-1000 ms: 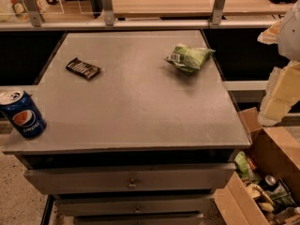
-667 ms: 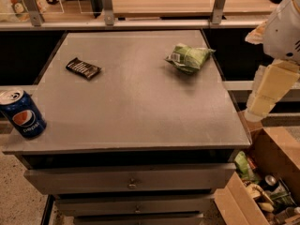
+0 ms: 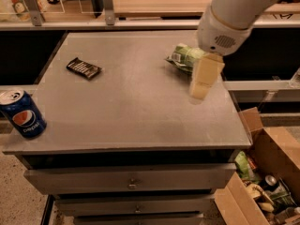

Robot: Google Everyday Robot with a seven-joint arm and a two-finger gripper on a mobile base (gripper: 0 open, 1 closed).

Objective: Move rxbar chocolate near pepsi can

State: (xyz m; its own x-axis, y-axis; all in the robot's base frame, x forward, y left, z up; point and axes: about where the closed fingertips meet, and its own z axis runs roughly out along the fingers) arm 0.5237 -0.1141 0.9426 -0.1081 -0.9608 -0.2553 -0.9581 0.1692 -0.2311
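Two task things sat well apart | rxbar chocolate (image 3: 84,68) lay flat, ungrasped, near worktop (image 3: 140,107) far-left corner | pepsi can (image 3: 22,114) stood at front-left corner | gripper (image 3: 200,87) hung near right edge, too far to grasp; apart or together: cannot tell

pepsi can (image 3: 22,114): upright at the front-left corner of the desk (image 3: 140,111) (silver top showing).
rxbar chocolate (image 3: 84,68): lying flat, behind and right of the can, well apart.
snack bag (image 3: 183,56): far right of the can, further back.
gripper (image 3: 199,92): over the desk, far right of the can.
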